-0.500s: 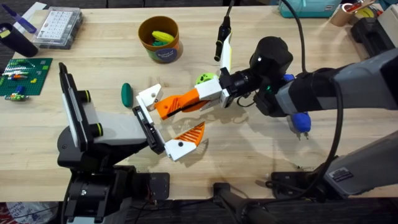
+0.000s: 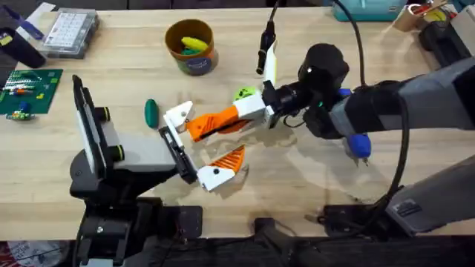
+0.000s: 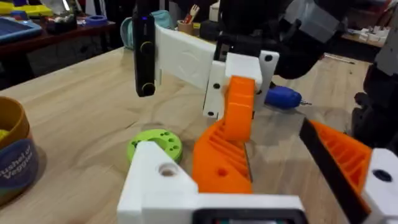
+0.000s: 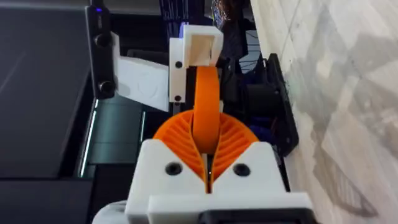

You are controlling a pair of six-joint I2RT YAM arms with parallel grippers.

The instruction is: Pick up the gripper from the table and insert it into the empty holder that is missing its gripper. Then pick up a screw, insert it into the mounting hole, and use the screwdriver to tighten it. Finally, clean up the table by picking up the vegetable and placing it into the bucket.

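The gripper point(image 2: 211, 122), an orange ribbed wedge, hangs level above the table point(image 2: 312, 185). My right gripper point(image 2: 241, 115) is shut on one end of it; the right wrist view shows its pads point(image 4: 233, 140) clamped on the wedge point(image 4: 205, 93). The wedge's free end sits right at the holder point(image 2: 177, 152), the empty white finger base of my left gripper. My left gripper point(image 2: 211, 144) stands open with one mounted orange finger point(image 2: 226, 159). The blue screwdriver point(image 2: 359, 144) lies under the right arm. A dark green vegetable point(image 2: 151, 111) lies left of the holder. The bucket point(image 2: 191, 46) stands behind. I cannot make out a screw.
A lime green disc point(image 2: 243, 94) lies just behind the held piece. A clear compartment box point(image 2: 70, 31) and a green baseplate point(image 2: 26, 89) sit at the far left. The bucket holds yellow and green items. Bare wood lies in front of the right arm.
The right gripper and the held orange piece have not moved. Nothing else has moved noticeably.
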